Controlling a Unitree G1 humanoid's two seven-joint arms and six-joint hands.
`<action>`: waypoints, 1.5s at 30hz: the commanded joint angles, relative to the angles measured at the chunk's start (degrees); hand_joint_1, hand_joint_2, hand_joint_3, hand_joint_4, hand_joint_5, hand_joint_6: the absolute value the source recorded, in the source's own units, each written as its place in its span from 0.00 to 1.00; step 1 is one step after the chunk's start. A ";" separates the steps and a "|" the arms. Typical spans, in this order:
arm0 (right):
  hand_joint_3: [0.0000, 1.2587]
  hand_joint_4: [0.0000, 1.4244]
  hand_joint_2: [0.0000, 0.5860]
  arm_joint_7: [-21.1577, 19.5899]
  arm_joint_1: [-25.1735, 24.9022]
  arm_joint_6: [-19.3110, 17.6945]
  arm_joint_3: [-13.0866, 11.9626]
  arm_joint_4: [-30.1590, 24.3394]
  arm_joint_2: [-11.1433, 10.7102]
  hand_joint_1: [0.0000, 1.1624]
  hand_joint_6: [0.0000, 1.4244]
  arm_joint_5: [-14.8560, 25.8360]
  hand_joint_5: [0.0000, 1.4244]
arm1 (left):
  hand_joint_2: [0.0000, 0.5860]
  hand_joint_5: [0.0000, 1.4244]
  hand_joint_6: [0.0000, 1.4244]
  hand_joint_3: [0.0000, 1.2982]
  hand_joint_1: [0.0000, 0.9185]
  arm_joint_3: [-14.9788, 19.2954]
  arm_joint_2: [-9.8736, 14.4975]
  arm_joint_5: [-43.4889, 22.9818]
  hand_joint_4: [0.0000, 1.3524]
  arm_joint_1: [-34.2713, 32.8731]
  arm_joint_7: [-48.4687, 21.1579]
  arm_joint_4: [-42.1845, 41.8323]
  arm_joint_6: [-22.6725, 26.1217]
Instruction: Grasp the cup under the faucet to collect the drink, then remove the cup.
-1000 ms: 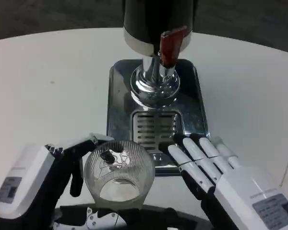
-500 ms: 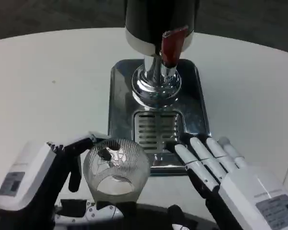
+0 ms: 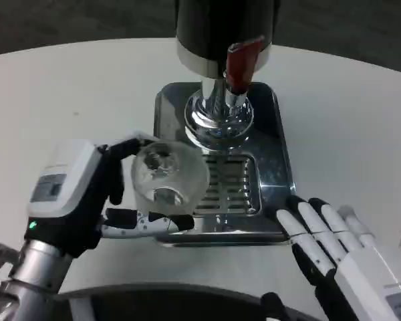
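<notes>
My left hand point(image 3: 87, 194) grips a clear ribbed glass cup point(image 3: 168, 179), fingers wrapped round its sides. The cup hangs over the left part of the drip grate point(image 3: 230, 190) on the steel tray point(image 3: 167, 114), just left of and in front of the spout. The dispenser point(image 3: 220, 33) stands at the back of the tray, with a red tap handle point(image 3: 242, 63) above a chrome base point(image 3: 217, 120). The cup looks empty. My right hand point(image 3: 331, 244) is held open above the table at the tray's front right corner, fingers stretched forward.
The white round table point(image 3: 67, 100) runs wide to the left and right of the tray. Its near edge curves along the bottom of the picture, with dark floor beyond the far edge.
My left hand has carried the cup forward, from in front of the tray to over the grate. The right hand has drawn back and to the right.
</notes>
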 commanded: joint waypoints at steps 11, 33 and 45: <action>0.06 0.00 0.85 -1.09 3.52 -1.68 -2.21 -2.82 0.64 0.31 0.00 2.06 0.00 | 0.00 0.84 0.99 0.75 0.70 -10.40 -0.80 3.49 0.79 -19.41 16.54 24.63 -3.65; 0.07 0.00 0.85 -1.14 4.14 -1.76 -3.62 -3.16 2.22 0.31 0.00 2.71 0.00 | 0.00 0.84 0.99 0.75 0.70 -18.85 -4.40 3.53 0.79 -29.75 23.11 39.91 -5.03; 0.09 0.02 0.86 -0.52 2.89 -0.81 -3.46 -2.26 3.26 0.31 0.00 2.77 0.01 | 0.00 0.71 0.82 0.60 0.57 -20.31 -3.49 3.30 0.59 -28.41 23.86 38.90 -0.39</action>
